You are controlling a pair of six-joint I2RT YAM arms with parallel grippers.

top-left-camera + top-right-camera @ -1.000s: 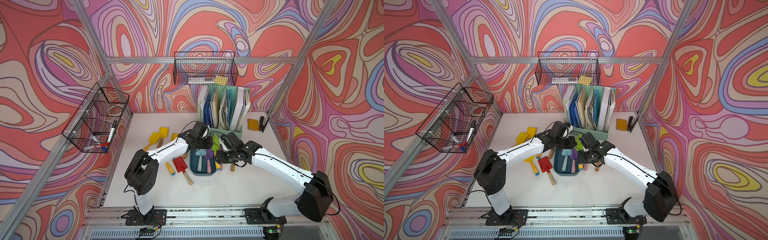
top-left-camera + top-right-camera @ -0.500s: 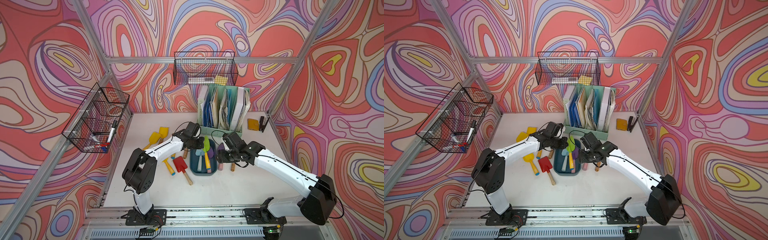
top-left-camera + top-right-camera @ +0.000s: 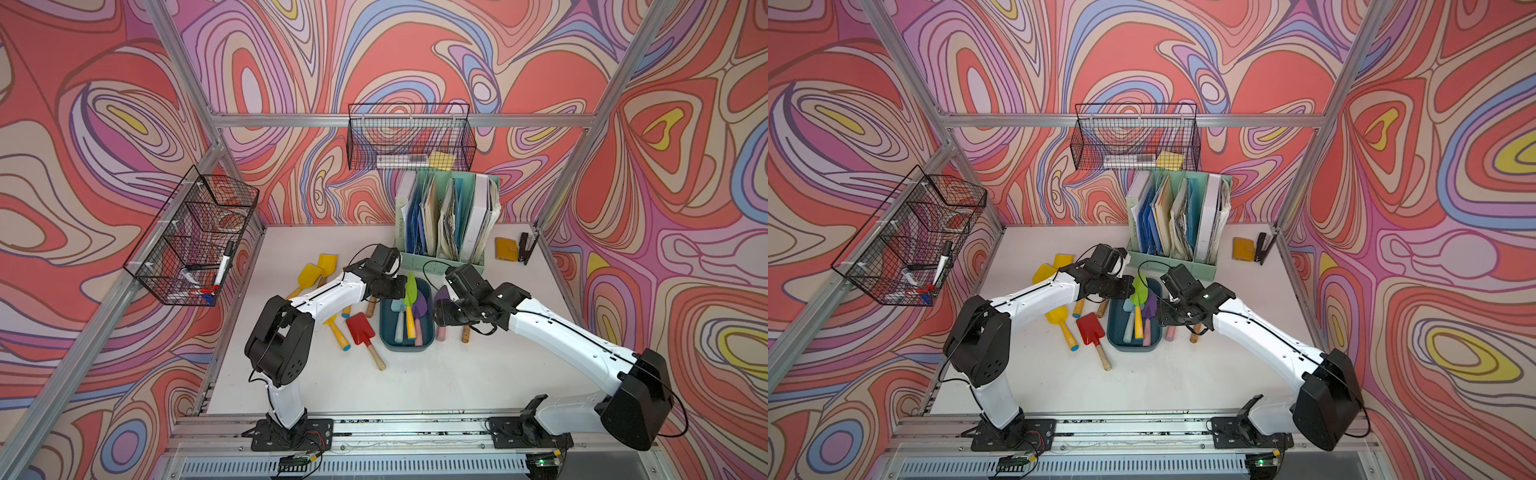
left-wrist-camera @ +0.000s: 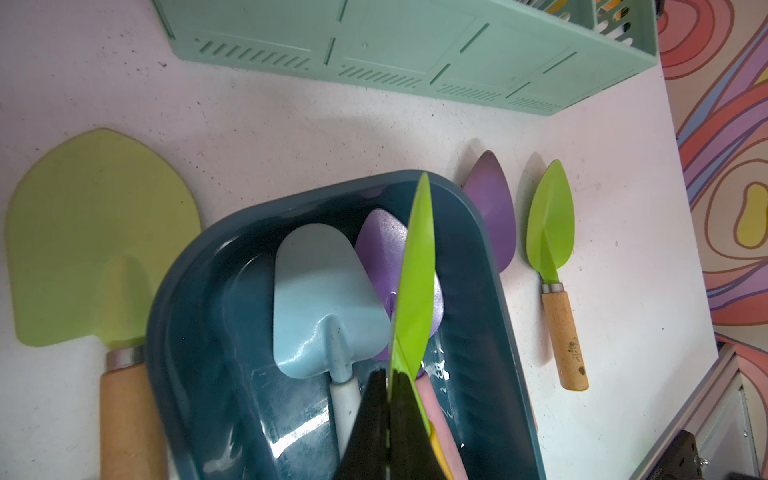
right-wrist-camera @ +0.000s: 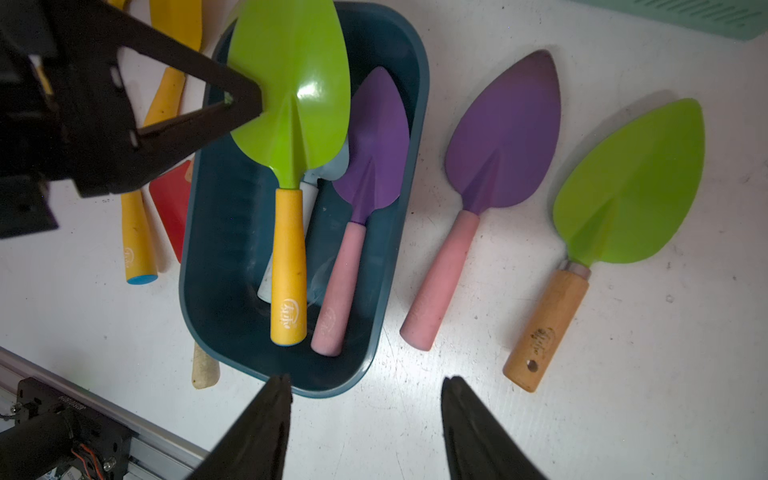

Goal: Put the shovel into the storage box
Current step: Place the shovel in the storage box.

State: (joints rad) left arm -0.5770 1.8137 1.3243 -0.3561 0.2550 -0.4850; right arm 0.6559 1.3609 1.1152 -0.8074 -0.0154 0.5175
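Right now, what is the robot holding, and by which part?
The left gripper pinches the yellow-handled green shovel by its blade's edge, near the neck. The right gripper is open, empty.

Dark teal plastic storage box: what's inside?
Three shovels in the storage box: light blue shovel, white handle; purple shovel, pink handle; green shovel, yellow handle, blade pinched by the left gripper. Green shovel covers part of the blue one's handle.

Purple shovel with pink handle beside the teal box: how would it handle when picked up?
Probably rigid: the purple-bladed, pink-handled shovel has a creased blade. The round handle could roll, but the broad blade should stop it. The matte handle looks grippier than the smooth blade.
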